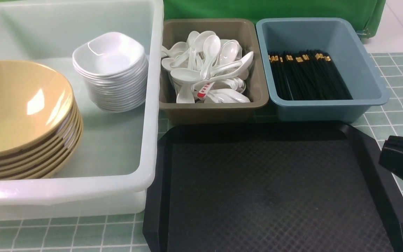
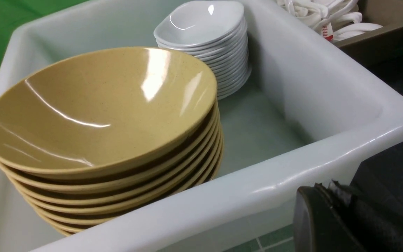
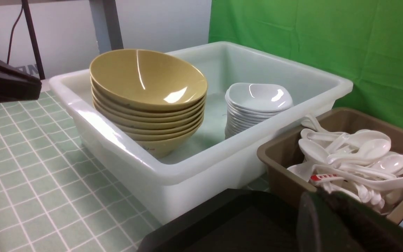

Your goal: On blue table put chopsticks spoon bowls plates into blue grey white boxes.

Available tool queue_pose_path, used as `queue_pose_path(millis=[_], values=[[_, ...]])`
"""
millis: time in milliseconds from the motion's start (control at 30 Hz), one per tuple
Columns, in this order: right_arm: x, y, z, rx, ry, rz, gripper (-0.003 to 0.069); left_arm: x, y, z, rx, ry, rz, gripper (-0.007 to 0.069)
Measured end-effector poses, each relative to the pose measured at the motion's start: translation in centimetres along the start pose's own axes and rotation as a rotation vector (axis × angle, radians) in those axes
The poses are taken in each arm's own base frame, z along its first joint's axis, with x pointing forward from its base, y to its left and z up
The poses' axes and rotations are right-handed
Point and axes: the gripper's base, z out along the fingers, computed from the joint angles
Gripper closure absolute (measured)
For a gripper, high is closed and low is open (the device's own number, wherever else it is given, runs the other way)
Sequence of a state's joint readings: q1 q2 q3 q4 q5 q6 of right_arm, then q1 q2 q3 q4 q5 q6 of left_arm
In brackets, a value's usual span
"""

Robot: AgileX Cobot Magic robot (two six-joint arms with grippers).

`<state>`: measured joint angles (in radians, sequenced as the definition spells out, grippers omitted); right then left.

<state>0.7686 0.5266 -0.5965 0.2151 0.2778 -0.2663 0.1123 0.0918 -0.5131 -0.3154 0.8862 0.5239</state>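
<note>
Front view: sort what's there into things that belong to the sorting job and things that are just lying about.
Belongs to the job:
- white tub
- yellow bowls, stacked in it
- white plates, stacked in it
- grey box of white spoons
- blue box of chopsticks
- tiled table

Just lying about:
- black tray, nothing on it
- green backdrop

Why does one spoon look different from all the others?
In the olive-grey bin, one spoon with red markings lies among the plain white soup spoons. That is the only odd thing. The yellow bowls and white dishes sit neatly stacked in the white tub.
</note>
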Motion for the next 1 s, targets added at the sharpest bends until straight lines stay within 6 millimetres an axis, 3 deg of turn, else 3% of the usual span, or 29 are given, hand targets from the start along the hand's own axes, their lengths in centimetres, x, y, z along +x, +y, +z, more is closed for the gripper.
queue_pose_path(millis=[233, 367, 500, 533, 633, 767, 1000], values=[[1.2, -0.3, -0.2, 0.039, -0.057, -0.011, 0.0582, 0.1, -0.1, 0.0, 0.006, 0.010, 0.001, 0.0631], [5.3, -1.9, -1.5, 0.265, -0.134, -0.004, 0.0622, 0.1, -0.1, 0.0, 0.007, 0.013, 0.001, 0.0631], [9.7, -3.3, -2.8, 0.507, -0.089, 0.045, 0.0624, 0.1, -0.1, 0.0, 0.007, 0.013, 0.001, 0.0631], [9.9, -3.2, -2.9, 0.507, -0.086, 0.047, 0.0624, 0.1, -0.1, 0.0, 0.007, 0.013, 0.001, 0.0631], [14.1, -3.7, -4.3, 0.729, -0.029, 0.084, 0.0624, 0.1, -0.1, 0.0, 0.007, 0.013, 0.001, 0.0631], [16.4, -3.6, -5.2, 0.847, 0.014, 0.113, 0.0624, 0.1, -0.1, 0.0, 0.007, 0.013, 0.001, 0.0631], [18.1, -3.3, -5.8, 0.907, 0.132, 0.191, 0.0624, 0.1, -0.1, 0.0, 0.008, 0.014, 0.000, 0.0631]])
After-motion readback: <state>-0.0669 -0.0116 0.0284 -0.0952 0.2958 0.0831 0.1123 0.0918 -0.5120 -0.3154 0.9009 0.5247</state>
